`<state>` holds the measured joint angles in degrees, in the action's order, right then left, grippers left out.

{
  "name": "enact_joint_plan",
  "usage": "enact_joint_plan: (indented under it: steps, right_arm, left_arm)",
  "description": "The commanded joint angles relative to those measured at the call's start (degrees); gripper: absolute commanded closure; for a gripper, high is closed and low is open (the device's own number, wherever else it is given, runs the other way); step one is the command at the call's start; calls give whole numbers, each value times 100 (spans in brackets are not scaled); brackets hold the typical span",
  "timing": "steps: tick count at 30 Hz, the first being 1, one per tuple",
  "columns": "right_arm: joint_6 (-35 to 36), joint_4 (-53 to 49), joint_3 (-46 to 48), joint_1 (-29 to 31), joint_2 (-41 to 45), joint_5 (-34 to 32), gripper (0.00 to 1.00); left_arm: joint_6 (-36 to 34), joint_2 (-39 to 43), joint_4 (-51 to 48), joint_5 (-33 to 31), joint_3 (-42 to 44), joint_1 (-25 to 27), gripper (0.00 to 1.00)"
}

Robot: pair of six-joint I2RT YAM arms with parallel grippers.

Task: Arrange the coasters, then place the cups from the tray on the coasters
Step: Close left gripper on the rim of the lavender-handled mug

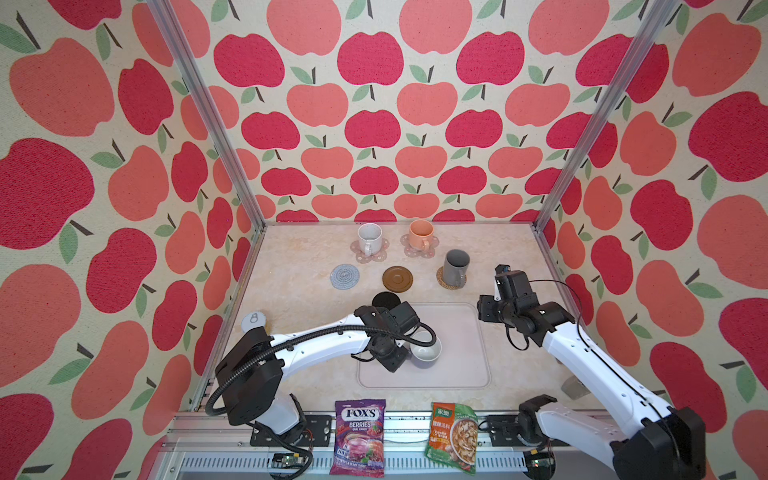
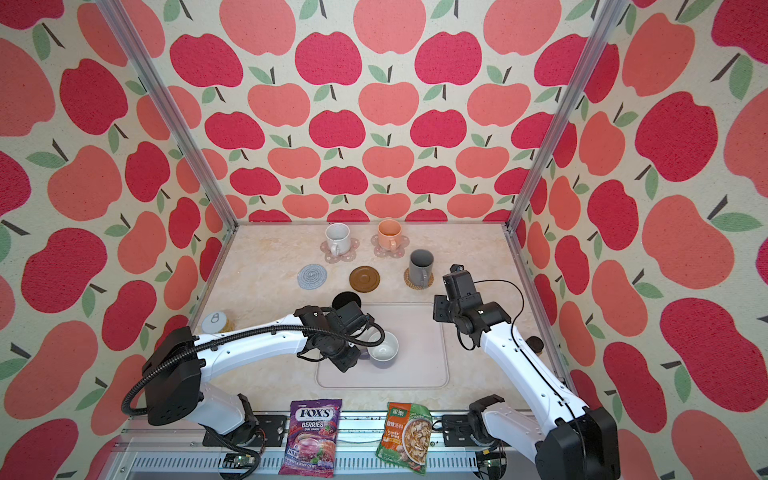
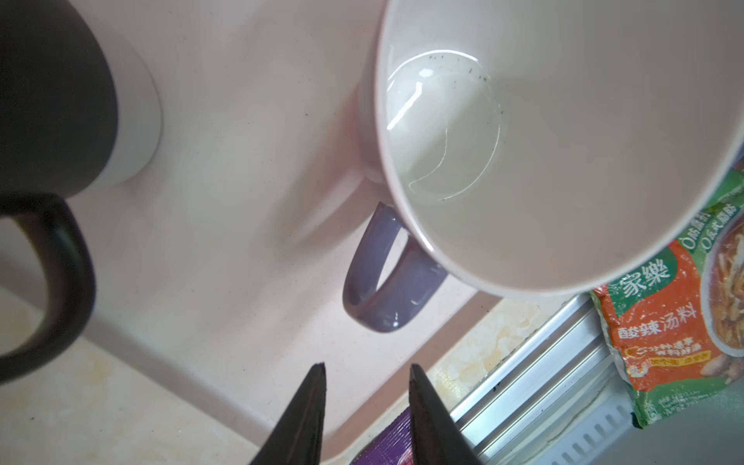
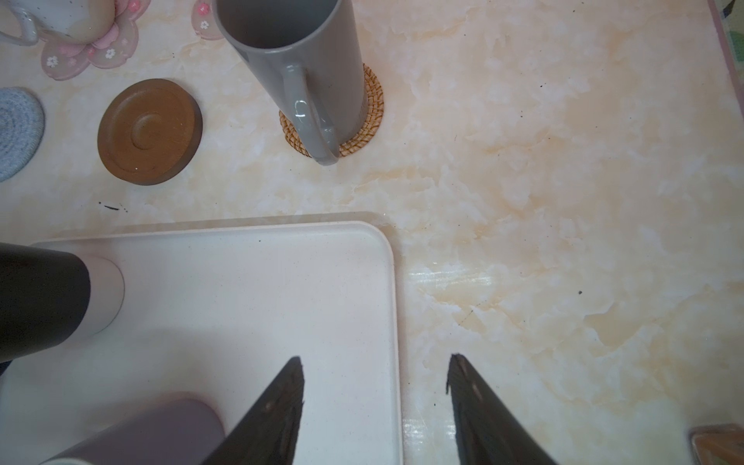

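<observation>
The left claw [image 3: 367, 365], narrowly parted and empty, faces the handle [image 3: 382, 282] of the lavender mug [image 3: 523, 141] on the tray [image 1: 457, 328]; next it likely must grip there and lift the mug to the grey coaster [image 1: 345, 276]. The right claw [image 4: 376, 357] hangs open, empty; the left arm [image 1: 316, 336] hides most of the black mug [image 1: 385, 299].

black mug [image 1: 385, 300]: mostly hidden behind left arm [image 1: 320, 353] | grey woven coaster [image 4: 16, 133]: fully in view

Shows a marbled table [image 1: 291, 299] bearing a tray [image 1: 457, 332] near centre. Past it, left to right: grey coaster [image 1: 344, 276], brown coaster [image 1: 397, 279], rattan coaster [image 4: 373, 100]. Farther still: left pink coaster [image 1: 355, 248], right pink coaster [image 1: 406, 249]. Near left edge: jar [image 1: 254, 321].
</observation>
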<state>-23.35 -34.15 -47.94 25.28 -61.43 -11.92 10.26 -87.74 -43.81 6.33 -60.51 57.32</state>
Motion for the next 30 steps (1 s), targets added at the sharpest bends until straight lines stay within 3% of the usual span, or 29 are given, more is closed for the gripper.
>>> enact_joint_plan:
  steps: [1, 19, 30]
  right_arm:
    - [-126, -133, 84, 21, 122, 15, 40]
    - [-110, -83, 65, 21, -16, 46, 39]
    - [-112, -56, 110, 21, -71, 59, 39]
  left_arm:
    - [-622, -21, 236, -185, -18, -90, 63]
    - [-1583, -225, 531, 579, -233, -171, 61]
    - [-1700, -654, 564, 898, -412, -130, 63]
